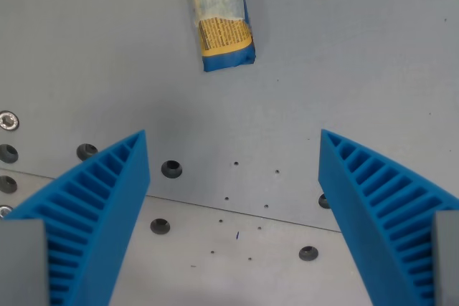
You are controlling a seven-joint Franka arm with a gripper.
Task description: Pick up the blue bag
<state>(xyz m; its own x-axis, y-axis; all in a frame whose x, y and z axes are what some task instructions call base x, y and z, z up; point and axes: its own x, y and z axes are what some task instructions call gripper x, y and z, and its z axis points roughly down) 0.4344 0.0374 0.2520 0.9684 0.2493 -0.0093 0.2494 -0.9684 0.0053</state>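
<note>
Blue-edged bag point(221, 19) at top of wrist view, slightly toward the wrist view's left of centre, flat on grey desk point(344, 69). Long axis near vertical in frame, lower end tilted a little toward the wrist view's right; upper end cut off by frame edge, so full length unknown. Pale wrapper face, yellow printed band near lower end, blue trim along bottom and right side. End effector point(233, 141) spread wide, nothing between blue ribbed fingers point(107, 198), well short of bag. Bag ahead of fingers, up-frame, apart from both. Closing line roughly across bag's narrow width, probably favourable. Bolt holes point(171, 169) and seam in desk below. Likely needs forward advance, slight leftward shift, then descent.
</note>
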